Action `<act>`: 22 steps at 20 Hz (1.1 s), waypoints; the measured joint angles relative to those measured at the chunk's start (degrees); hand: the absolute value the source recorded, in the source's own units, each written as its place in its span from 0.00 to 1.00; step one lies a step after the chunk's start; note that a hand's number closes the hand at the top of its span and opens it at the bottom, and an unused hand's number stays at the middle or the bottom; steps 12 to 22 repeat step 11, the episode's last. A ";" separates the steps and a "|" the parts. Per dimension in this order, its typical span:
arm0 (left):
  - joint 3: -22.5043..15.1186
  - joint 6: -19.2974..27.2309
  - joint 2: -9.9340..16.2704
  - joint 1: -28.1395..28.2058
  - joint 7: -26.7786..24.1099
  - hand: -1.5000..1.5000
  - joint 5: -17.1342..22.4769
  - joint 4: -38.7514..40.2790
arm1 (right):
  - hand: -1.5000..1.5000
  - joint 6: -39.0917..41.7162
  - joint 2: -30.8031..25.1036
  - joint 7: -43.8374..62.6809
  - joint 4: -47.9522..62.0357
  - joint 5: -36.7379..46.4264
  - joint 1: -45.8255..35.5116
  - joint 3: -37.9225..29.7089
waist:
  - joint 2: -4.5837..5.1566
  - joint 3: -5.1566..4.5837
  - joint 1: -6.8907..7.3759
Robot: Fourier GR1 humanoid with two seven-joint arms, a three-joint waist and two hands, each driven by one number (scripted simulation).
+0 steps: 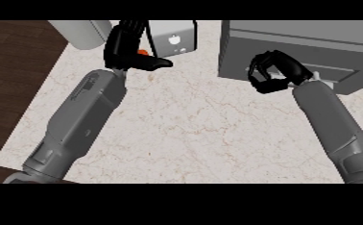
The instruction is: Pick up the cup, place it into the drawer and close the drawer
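Head view: left hand [129,46] at counter's far edge, open at cup [143,52], not yet gripping it, only orange sliver showing. Drawer [284,51] lies well right of cup. Right hand [273,72] nearer, at drawer front, fingers curled, holding nothing visible.

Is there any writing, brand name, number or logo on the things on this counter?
No words or numbers can be read anywhere.
One sign only: a small pale apple-shaped logo on the grey box at the far edge of the counter, just beyond the left hand; no lettering goes with it.
The grey drawer unit by the right hand shows no marking.
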 measured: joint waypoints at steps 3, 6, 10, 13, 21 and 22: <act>-0.14 -0.67 0.20 0.86 0.06 0.00 0.09 -0.56 | 1.00 2.09 -0.61 -0.27 -0.51 -1.11 0.39 -0.41 | 0.15 0.10 0.41; -0.27 -1.19 0.00 1.31 0.17 0.00 0.28 -1.13 | 1.00 4.51 -1.28 -0.04 -1.20 -2.37 0.75 -0.84 | 0.36 0.21 0.83; -0.20 -1.95 0.17 1.90 0.15 0.00 0.53 -1.62 | 1.00 7.34 -1.98 0.42 -2.17 -3.92 1.17 -1.33 | 0.68 0.37 1.20; -0.21 -2.15 0.27 2.02 0.16 0.00 0.56 -1.82 | 1.00 7.87 -2.17 0.59 -2.38 -4.22 1.35 -1.43 | 0.67 0.41 1.37; -0.21 -2.15 0.27 2.02 0.16 0.00 0.56 -1.82 | 1.00 7.87 -2.17 0.59 -2.38 -4.22 1.35 -1.43 | 0.67 0.41 1.37; -0.21 -2.15 0.27 2.02 0.16 0.00 0.56 -1.82 | 1.00 7.87 -2.17 0.59 -2.38 -4.22 1.35 -1.43 | 0.67 0.41 1.37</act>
